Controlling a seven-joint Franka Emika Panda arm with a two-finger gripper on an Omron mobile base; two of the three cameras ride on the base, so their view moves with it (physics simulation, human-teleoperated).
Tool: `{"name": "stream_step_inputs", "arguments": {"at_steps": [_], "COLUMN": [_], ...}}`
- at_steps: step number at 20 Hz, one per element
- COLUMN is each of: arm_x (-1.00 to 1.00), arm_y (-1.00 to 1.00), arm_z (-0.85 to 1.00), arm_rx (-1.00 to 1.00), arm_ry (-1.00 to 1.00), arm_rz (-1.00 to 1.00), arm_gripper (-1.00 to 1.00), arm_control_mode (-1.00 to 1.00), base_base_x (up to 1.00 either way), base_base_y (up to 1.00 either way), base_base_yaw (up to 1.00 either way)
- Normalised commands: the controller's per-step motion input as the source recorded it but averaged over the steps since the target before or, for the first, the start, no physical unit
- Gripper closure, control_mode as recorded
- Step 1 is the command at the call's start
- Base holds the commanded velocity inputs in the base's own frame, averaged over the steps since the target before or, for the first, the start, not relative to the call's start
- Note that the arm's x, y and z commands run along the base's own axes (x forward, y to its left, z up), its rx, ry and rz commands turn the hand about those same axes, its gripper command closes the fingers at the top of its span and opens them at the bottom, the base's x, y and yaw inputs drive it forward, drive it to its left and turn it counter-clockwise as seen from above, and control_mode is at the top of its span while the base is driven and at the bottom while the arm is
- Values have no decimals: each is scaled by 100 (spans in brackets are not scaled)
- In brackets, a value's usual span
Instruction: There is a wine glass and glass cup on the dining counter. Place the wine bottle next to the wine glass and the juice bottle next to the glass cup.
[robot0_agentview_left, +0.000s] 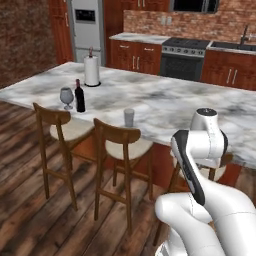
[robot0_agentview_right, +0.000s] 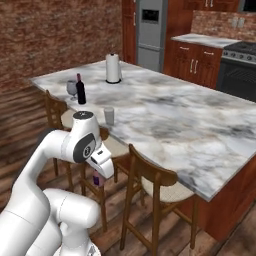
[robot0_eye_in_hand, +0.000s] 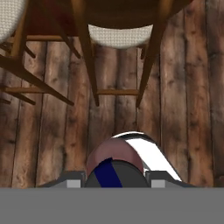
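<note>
1. The stemmed grey translucent wine glass (robot0_agentview_left: 66, 96) stands near the 9 o'clock end of the white-grey marbled dining counter (robot0_agentview_left: 170, 107). The tall, nearly black wine bottle (robot0_agentview_left: 79, 96) with dark red neck stands just beside it, on its 3 o'clock side in the left base view. This half of the task appears complete.

2. The short straight-sided grey translucent glass cup (robot0_agentview_left: 129, 117) stands close to the counter's near edge, well apart from the wine bottle. No bottle stands beside it.

3. The small pinkish-purple juice bottle (robot0_eye_in_hand: 114, 158) sits between the two dark fingers of the gripper (robot0_eye_in_hand: 114, 177), which is part-closed on its body. In the right base view the juice bottle (robot0_agentview_right: 98, 178) hangs below counter height, under the white hand, above the wooden floor and among the brown wooden stools (robot0_agentview_right: 155, 192).

4. Relative to the gripper, the glass cup lies up and ahead, toward 12 o'clock in the right base view. The counter edge and a stool backrest lie between them.

5. Risks, as judgement:
   - A straight rise may strike the counter's underside or edge with the bottle.
   - The stool backrests crowd the path; a sideways swing may snag one.
   - The grip looks high on a smooth bottle; a knock may loosen it.
   - The cup stands near the edge; a low approach may push it over.
</note>
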Motion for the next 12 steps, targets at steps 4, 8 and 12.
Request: {"name": "stream_step_inputs", "arguments": {"at_steps": [4,8,12], "arm_x": [0,0,0], "arm_y": [0,0,0], "arm_z": [0,0,0], "arm_rx": [0,0,0], "arm_ry": [0,0,0], "arm_rz": [0,0,0], "arm_gripper": [100,100,100], "arm_control_mode": [100,100,100], "base_base_x": [10,26,31], "base_base_y": [70,66,63], "base_base_yaw": [-25,-27,-26]}}
